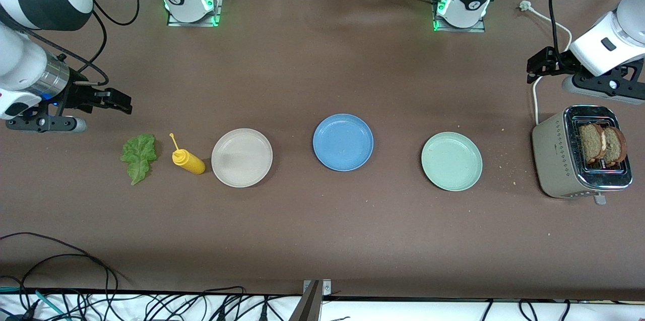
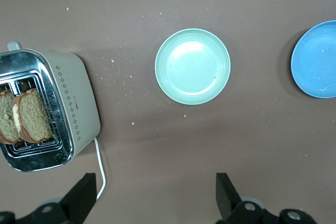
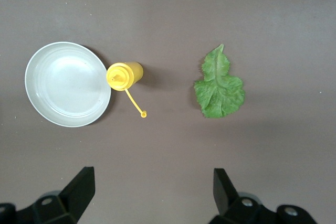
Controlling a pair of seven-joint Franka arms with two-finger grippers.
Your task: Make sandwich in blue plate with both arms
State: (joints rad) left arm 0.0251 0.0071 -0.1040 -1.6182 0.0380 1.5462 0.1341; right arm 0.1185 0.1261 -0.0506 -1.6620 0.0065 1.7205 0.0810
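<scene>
1. Left gripper (image 2: pixel 152 200): jaws spread wide, nothing between them. It hangs in the air at the left arm's end of the table, over bare tabletop next to the toaster (image 1: pixel 579 159). In the front view it shows as the black fingers (image 1: pixel 541 64) sticking out from the white wrist.
2. Right gripper (image 3: pixel 152 195): same deal, jaws wide apart and empty. It's up over the right arm's end of the table, above bare table near the lettuce leaf (image 1: pixel 138 155), fingers (image 1: pixel 113 99) pointing almost straight down at the table.
3. Under the right wrist camera there's the lettuce leaf (image 3: pixel 219 85) lying flat, then a yellow squeeze bottle (image 1: pixel 187 158) with its cap hanging off on a little tether, then the beige plate (image 1: pixel 242 157). The bottle sits just beside the beige plate; from the wrist view it looks like it's touching or slightly overlapping the rim, can't say for sure.
4. Under the left wrist camera: the toaster (image 2: pixel 63 114) with two slices of brown bread (image 2: pixel 23 116) standing in its slots side by side, cord trailing off it. Crumbs are scattered on the table around there. The mint-green plate (image 2: pixel 192 66) is well apart from the toaster.
5. The blue plate (image 1: pixel 343 142) is mid-table between the beige and mint-green plates, with nothing on it. So the sandwich isn't assembled at all: bread in the toaster, leaf on the table (image 1: pixel 322 240).
</scene>
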